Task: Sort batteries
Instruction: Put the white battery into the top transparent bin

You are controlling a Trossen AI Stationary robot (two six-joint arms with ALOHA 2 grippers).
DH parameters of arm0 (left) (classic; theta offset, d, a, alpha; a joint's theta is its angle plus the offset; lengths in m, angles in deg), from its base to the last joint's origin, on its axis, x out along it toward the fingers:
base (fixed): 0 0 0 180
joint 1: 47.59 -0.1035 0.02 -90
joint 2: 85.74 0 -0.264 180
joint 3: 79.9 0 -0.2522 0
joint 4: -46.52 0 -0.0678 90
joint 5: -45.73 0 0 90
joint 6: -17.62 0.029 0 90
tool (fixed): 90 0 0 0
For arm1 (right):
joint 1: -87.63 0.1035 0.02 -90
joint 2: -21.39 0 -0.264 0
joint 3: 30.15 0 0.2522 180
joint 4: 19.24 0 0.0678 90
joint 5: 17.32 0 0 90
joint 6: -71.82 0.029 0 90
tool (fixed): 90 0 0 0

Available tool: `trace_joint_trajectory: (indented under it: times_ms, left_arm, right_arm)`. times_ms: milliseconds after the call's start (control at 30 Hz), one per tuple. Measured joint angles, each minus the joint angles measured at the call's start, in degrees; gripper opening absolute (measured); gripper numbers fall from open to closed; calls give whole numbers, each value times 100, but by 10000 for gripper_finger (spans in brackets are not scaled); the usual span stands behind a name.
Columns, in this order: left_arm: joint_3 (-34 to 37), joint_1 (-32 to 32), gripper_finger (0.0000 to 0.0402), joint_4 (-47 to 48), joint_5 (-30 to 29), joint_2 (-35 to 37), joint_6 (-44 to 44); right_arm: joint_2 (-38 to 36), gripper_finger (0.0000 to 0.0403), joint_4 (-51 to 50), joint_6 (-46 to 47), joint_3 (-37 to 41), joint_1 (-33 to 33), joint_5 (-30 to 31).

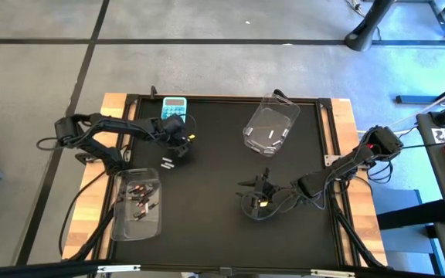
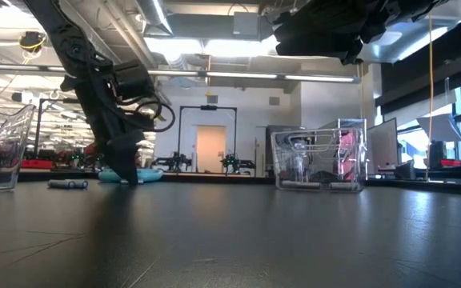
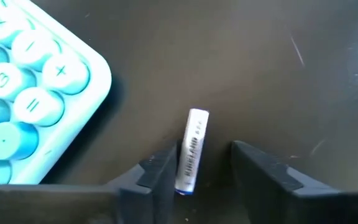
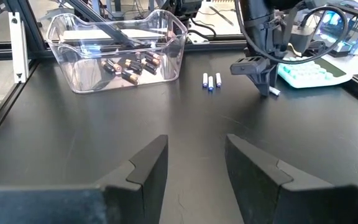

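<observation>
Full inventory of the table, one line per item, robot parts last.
Calculator: one, light blue, far edge of mat on the left.
Left bin: one, clear, near-left, holds several dark-and-red batteries.
Right bin: one, clear, far-right, several white batteries inside.
Loose batteries: three, white, between calculator and left bin.
Single battery: one, white, lying between the left jaws.
Left gripper: open, down at the mat beside the calculator.
Right gripper: open, empty, near-centre.

From overhead you look straight down on the whole tabletop point(image 1: 230, 216). Your low camera sits at surface level, facing across into the room. Your left wrist camera hangs close above the calculator point(image 3: 30, 93); your right wrist camera, farther back, looks across at that same calculator point(image 4: 308, 72).
</observation>
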Motion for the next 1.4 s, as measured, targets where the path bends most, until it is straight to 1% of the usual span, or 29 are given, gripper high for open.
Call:
trace_joint_trajectory:
  times_ms: [100,267,300,467,567,633,767,867,967,1133,1267,1333,1400]
  left_arm:
    - [2,35,108,-26,72,-14,6]
    - [11,112,27,-35,31,20,-29]
    - [11,112,19,-33,39,20,-34]
    - [31,175,20,-27,32,124,-141]
    - [31,391,17,28,-13,373,-205]
    - [31,618,17,14,88,552,-293]
    - [2,1264,17,-711,76,808,-330]
    - [4,1960,17,-1472,120,807,-156]
    - [0,2727,17,-2244,99,742,222]
    - [-2,3844,16,-3616,-256,540,719]
    - [-8,4412,16,-4649,-341,304,1076]
    - [-18,4597,16,-5113,-340,195,1210]
    - [-93,4728,16,-5303,-341,92,1298]
  right_arm:
    - [0,160,0,0,0,0,0]
    - [0,160,-4,-17,0,0,0]
    - [0,160,-4,-17,0,0,0]
    - [-155,160,-6,-39,0,7,-142]
    - [-237,160,-3,-42,0,4,-289]
    - [-265,160,-4,-97,0,4,-304]
    - [-269,160,-24,-190,0,4,-304]
    - [-269,160,-25,-190,0,4,-304]
    - [-269,160,-30,-191,0,1,-304]
    - [-116,160,-46,-193,0,-60,-331]
    - [162,160,299,-260,0,-235,-737]
    - [332,160,746,-536,1,-304,-973]
    - [478,160,1317,-934,0,-358,-1228]
